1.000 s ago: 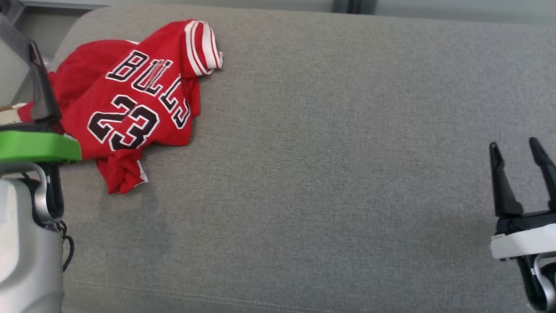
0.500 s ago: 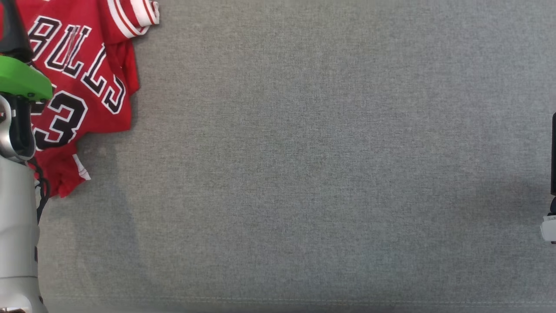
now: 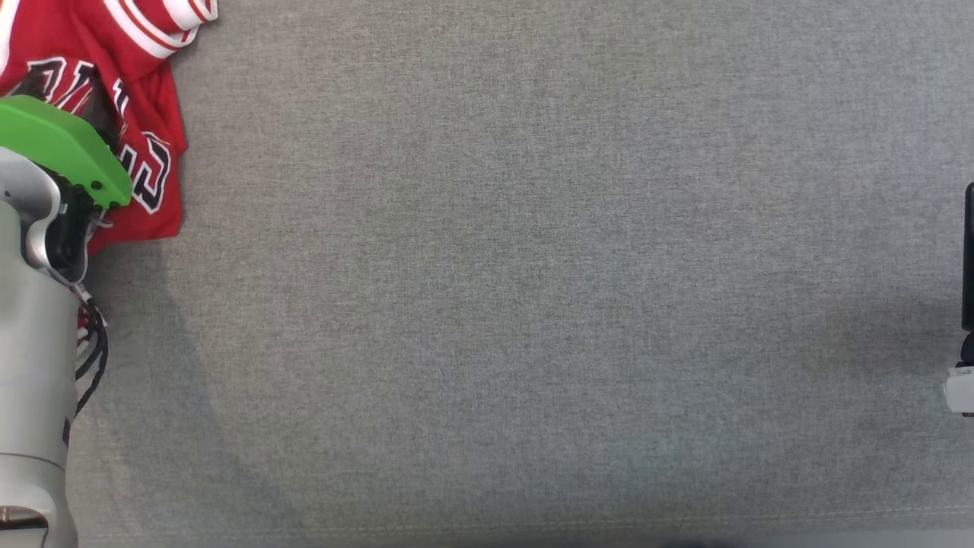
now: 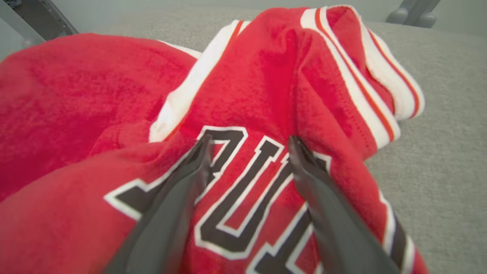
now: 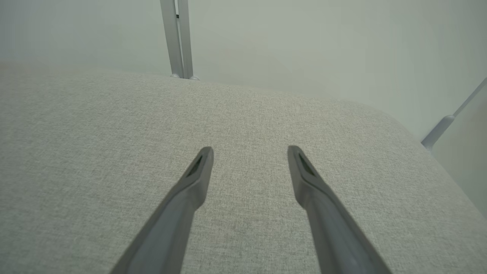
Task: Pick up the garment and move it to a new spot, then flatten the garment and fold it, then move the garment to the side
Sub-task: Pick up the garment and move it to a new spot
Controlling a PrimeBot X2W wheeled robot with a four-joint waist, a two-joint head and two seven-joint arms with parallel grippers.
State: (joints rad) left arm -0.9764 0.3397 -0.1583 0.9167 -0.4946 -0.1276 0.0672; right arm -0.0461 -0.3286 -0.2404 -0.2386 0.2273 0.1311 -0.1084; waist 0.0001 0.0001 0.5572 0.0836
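One red garment (image 3: 46,38), a jersey with white-striped trim and black, white-edged lettering, lies crumpled at the far left corner of the grey cushion (image 3: 533,304). In the head view it runs from the top edge down along the left edge. That looks like its long axis, though bunched as it is and cut off by the frame, this is hard to say for sure. Its striped opening (image 3: 167,23) points toward the far right, away from the robot.

The left gripper (image 4: 247,142) is right over the garment, its two dark fingers spread apart with the lettering (image 4: 236,198) showing in the gap. The tips are at the cloth, but the close view does not settle whether they touch it. A green plate (image 3: 53,144) on that wrist and the pale forearm (image 3: 30,365) cover the jersey's near part in the head view.

The right gripper (image 5: 249,152) hangs well apart from the garment, over bare cushion at the right side, its two fingers also spread wide with only upholstery between them.

The surface is a woven grey upholstered cushion with rounded far corners and a stitched seam (image 3: 533,525) along the near edge. Beyond it is a pale wall, with one upright metal post (image 5: 177,38) behind the far edge and one slanted rod (image 5: 449,121) off to the right.
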